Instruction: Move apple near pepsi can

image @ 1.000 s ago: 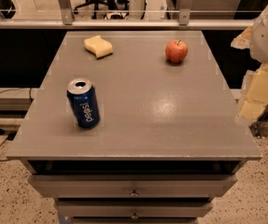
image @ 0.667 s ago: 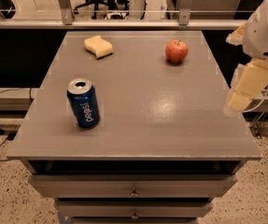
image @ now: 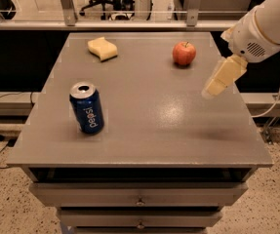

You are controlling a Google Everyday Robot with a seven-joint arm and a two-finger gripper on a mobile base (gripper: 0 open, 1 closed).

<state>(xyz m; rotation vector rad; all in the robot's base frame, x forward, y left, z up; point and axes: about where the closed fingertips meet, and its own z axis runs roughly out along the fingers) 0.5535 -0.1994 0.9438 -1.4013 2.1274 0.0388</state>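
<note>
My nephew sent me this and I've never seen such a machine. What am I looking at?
This is one picture from a single camera looking down on a grey table with drawers below; where the camera is mounted isn't known. The white shape at upper right is a robot arm, ending in a tan gripper that hangs above the table's right side, holding nothing. On the table are a red apple at back right, a yellow sponge at back left, and a blue pepsi can standing at front left.
</note>
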